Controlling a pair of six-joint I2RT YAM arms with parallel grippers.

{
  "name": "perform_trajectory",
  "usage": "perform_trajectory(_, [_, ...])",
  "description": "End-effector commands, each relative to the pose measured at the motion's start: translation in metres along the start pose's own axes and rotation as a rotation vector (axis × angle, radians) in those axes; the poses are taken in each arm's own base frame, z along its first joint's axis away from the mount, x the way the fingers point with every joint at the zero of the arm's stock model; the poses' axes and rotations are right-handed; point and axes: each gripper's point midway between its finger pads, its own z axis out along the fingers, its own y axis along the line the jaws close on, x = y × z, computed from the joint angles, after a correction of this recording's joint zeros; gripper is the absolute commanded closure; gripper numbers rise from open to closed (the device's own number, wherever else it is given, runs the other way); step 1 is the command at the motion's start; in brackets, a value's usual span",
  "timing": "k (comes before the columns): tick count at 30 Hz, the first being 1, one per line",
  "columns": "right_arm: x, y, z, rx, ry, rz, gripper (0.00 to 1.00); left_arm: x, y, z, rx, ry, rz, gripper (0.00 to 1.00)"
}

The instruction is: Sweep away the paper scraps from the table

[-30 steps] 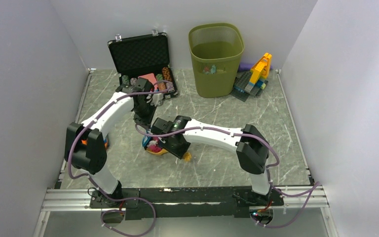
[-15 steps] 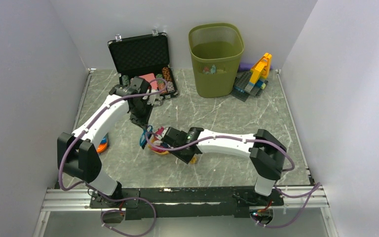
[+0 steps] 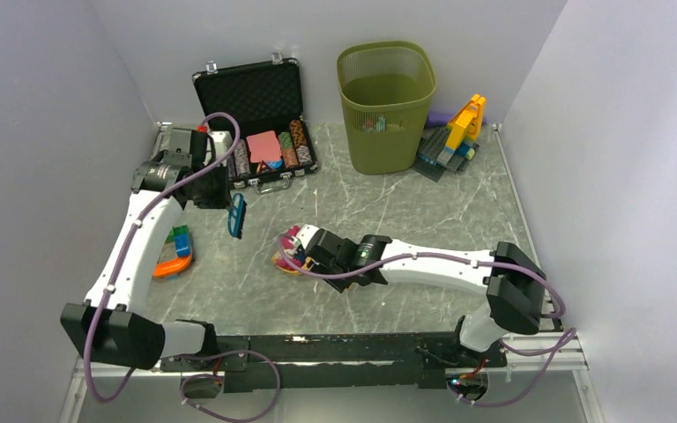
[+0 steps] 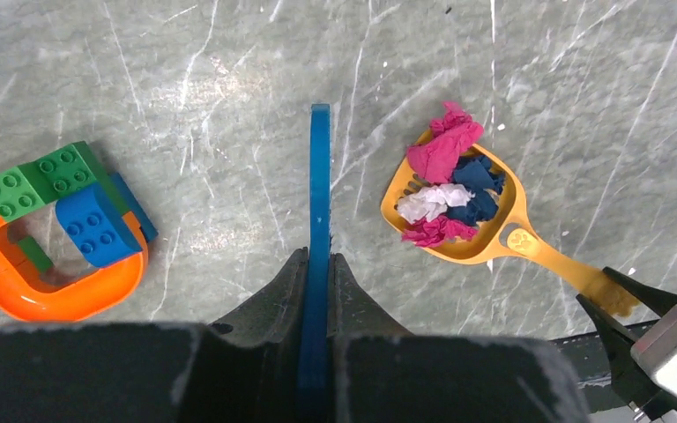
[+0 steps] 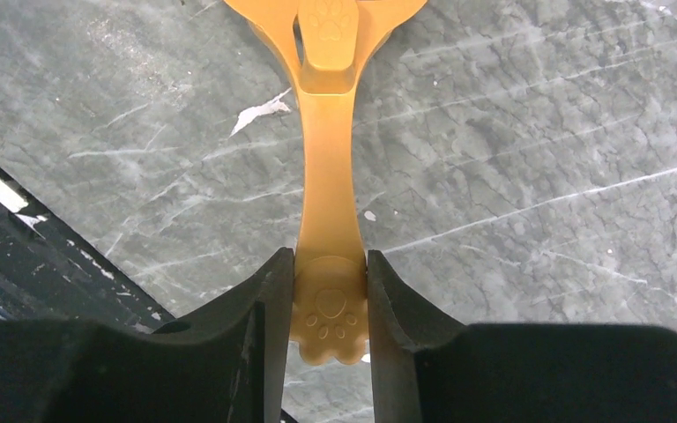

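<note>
My right gripper [image 5: 330,264] is shut on the paw-shaped end of a yellow-orange scoop's handle [image 5: 328,176]. The scoop [image 4: 494,247] lies on the grey-green marble table [image 4: 229,70]. It holds a pile of pink, white and navy paper scraps [image 4: 445,189], which also show in the top view [image 3: 289,249]. One small white mark shows on the table beside the handle. My left gripper [image 4: 319,257] is shut on a flat blue sweeping tool [image 4: 319,176], held edge-on to the left of the scoop and apart from it [image 3: 236,216].
An orange, green and blue toy brick piece [image 4: 53,229] lies at the left. An open black case of poker chips [image 3: 260,132], a green mesh basket [image 3: 386,106] and more toy bricks [image 3: 454,137] stand at the back. The metal rail [image 3: 317,339] runs along the near edge.
My left arm has swung left and away from the scoop, carrying the blue tool. My right arm has moved to the right, and the scoop has shifted slightly right.
</note>
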Motion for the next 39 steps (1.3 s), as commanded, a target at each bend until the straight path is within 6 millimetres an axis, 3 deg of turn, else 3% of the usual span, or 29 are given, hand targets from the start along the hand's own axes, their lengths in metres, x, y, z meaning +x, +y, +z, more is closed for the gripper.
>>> perform_trajectory(1, [-0.025,-0.004,-0.021,0.011,-0.131,0.047,1.00,-0.007,-0.004,-0.005,0.032,-0.038,-0.031,1.00])
perform_trajectory(11, [-0.039,-0.017,-0.060,0.021,-0.270,0.068,1.00,0.003,0.010,-0.007,-0.022,-0.074,-0.046,1.00])
perform_trajectory(18, [-0.020,-0.014,-0.049,0.020,-0.200,0.079,1.00,0.013,0.010,0.002,-0.010,-0.042,-0.049,1.00])
perform_trajectory(19, [-0.017,-0.014,-0.046,0.021,-0.196,0.095,0.95,0.014,0.009,0.003,-0.007,-0.041,-0.048,1.00])
perform_trajectory(22, [-0.013,-0.009,-0.041,0.004,-0.207,0.136,0.49,0.015,0.009,0.002,-0.007,-0.046,-0.046,1.00])
perform_trajectory(23, [-0.012,-0.008,-0.038,-0.001,-0.210,0.144,0.39,0.014,0.009,0.002,-0.006,-0.047,-0.044,1.00])
perform_trajectory(31, [0.015,0.001,-0.007,-0.015,-0.177,0.207,0.41,0.019,0.006,0.005,0.019,-0.045,-0.033,1.00])
perform_trajectory(36, [0.021,-0.001,0.002,-0.002,-0.181,0.213,0.30,0.017,0.006,0.005,0.022,-0.050,-0.025,1.00])
perform_trajectory(39, [0.020,-0.003,0.007,0.020,-0.176,0.200,0.30,0.016,0.005,0.004,0.025,-0.054,-0.027,1.00])
